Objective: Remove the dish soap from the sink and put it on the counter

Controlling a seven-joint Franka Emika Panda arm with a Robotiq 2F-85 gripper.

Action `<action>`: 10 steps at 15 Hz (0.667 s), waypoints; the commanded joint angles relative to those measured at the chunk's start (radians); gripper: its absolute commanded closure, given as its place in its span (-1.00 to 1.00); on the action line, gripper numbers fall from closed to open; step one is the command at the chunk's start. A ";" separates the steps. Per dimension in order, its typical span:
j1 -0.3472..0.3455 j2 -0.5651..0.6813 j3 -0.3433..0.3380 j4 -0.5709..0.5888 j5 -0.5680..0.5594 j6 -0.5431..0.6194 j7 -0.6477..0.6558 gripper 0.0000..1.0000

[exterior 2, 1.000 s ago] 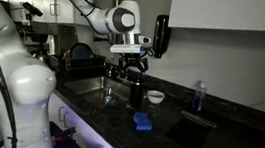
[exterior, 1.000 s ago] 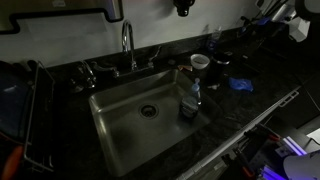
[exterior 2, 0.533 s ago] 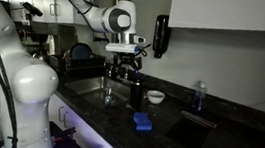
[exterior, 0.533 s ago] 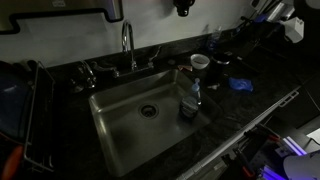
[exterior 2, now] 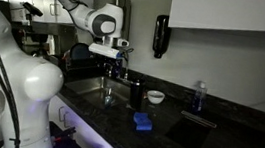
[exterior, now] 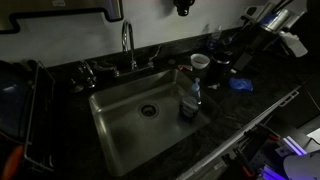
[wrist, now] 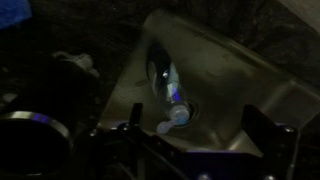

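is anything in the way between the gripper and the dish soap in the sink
Nothing visible does. In the wrist view the dish soap stands unobstructed below the open gripper, in the sink. The faucet stands off at the back rim.

The large rectangular stainless-steel sink (exterior: 118, 128) has a brushed, dull-grey metal finish, with soft highlights on its walls. The tall gooseneck faucet (exterior: 127, 42) behind it is polished chrome, bright and mirror-like. The dark stone table (exterior: 232, 108) is glossy black with fine pale speckles, and its front edge is dark stone too. The small slim dish soap bottle (exterior: 190, 98) is smooth clear plastic, bluish lower down, with a dark label. The round white bowl (exterior: 201, 62) looks smooth; ceramic or plastic, I cannot tell. The flat blue item (exterior: 241, 84) looks matt and soft. The robot arm's white shell (exterior 2: 26, 82) is smooth, glossy plastic.
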State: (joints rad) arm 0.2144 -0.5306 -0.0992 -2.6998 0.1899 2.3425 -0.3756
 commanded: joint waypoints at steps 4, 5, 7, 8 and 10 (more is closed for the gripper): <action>0.233 0.008 -0.086 -0.108 0.300 0.296 -0.236 -1.00; 0.269 0.012 -0.104 -0.106 0.332 0.323 -0.274 -1.00; 0.337 0.043 -0.135 -0.102 0.392 0.371 -0.362 -1.00; 0.363 0.065 -0.145 -0.102 0.413 0.382 -0.401 -1.00; 0.379 0.113 -0.152 -0.101 0.443 0.376 -0.460 -1.00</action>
State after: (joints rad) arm 0.5536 -0.4954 -0.2264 -2.8012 0.5782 2.6876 -0.7320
